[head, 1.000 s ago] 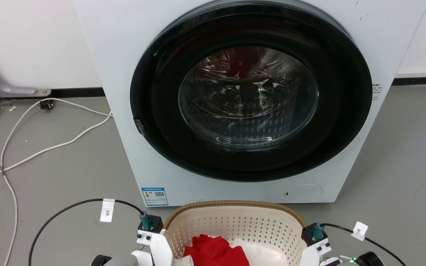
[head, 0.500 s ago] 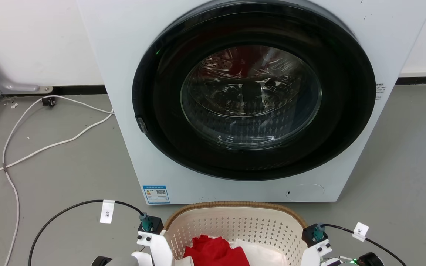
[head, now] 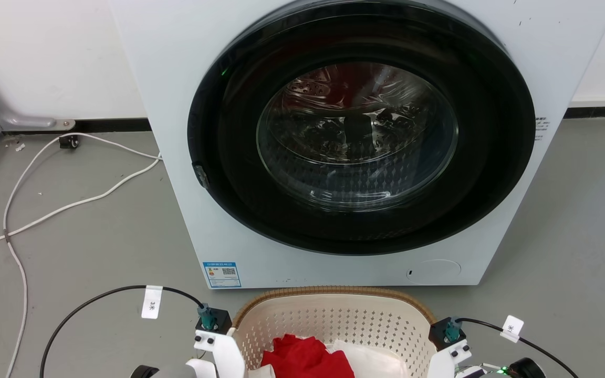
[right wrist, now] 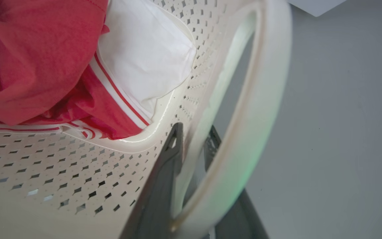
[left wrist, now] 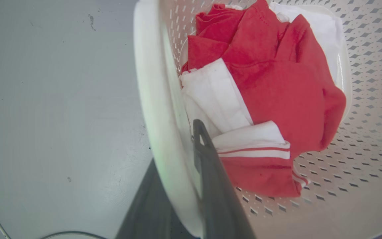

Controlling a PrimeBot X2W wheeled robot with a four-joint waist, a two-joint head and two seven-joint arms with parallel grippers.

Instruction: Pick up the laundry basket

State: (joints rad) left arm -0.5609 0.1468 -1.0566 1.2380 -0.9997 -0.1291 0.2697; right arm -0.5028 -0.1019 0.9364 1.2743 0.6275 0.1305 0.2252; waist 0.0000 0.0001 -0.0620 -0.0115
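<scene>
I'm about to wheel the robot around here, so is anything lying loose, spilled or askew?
Yes: white cables trail loose across the floor left of the washing machine, where wheels could catch them. The laundry basket looks level, and its red and white clothes are inside; nothing has spilled.

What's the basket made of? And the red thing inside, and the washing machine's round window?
The basket looks like cream plastic: smooth, slightly shiny walls with neat punched holes. Its brown rim looks woven, but may be moulded plastic too. The red thing seems soft cloth: it folds and creases. The round window looks like glass or clear plastic: shiny and see-through.
</scene>
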